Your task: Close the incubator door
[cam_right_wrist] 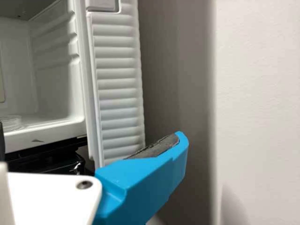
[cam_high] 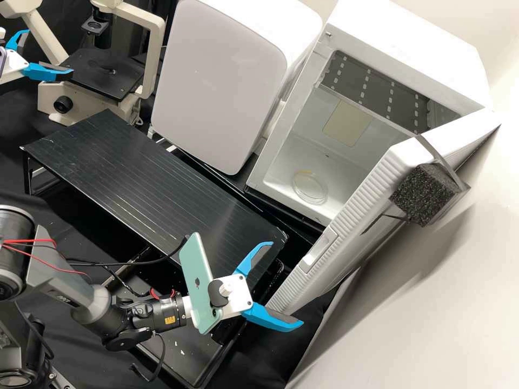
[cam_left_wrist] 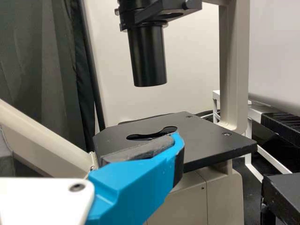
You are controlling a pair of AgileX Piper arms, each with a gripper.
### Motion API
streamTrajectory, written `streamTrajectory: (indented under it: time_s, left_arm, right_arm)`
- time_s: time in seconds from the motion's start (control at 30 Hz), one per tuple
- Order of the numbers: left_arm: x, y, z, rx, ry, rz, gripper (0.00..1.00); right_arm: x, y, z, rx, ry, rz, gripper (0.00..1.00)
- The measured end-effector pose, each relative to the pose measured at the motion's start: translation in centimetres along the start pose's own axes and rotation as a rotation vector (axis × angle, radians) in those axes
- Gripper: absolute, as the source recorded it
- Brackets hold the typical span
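Incubator door (cam_high: 350, 216) is white, ribbed, with 1 black foam block (cam_high: 424, 195), and it's hanging way open off the incubator (cam_high: 400, 32). Right gripper (cam_high: 286, 283) near it, left gripper (cam_high: 50, 51) by the microscope (cam_high: 155, 59), jaws spread on both.

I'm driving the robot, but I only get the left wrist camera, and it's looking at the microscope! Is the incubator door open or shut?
Observer: It's wide open: the door is swung out from the incubator.
Operator: Ooh, is anything inside?
Observer: Yes, a clear round dish sits on its floor.
Operator: And where's the other gripper?
Observer: The right gripper is down near the door's lower end, with its two blue fingers apart.
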Motion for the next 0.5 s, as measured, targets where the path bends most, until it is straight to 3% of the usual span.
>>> streamTrajectory:
  time_s: [0.27, 0.5]
  left_arm:
    - [0.0, 0.0, 0.0, 0.0, 0.0, 0.0, 1.0]
    - [0.0, 0.0, 0.0, 0.0, 0.0, 0.0, 1.0]
  right_arm:
    - [0.0, -0.3, -0.2, 0.051, 0.022, -0.036, 1.0]
    - [-1.5, 0.1, -1.3, 0.063, 0.058, -0.029, 1.0]
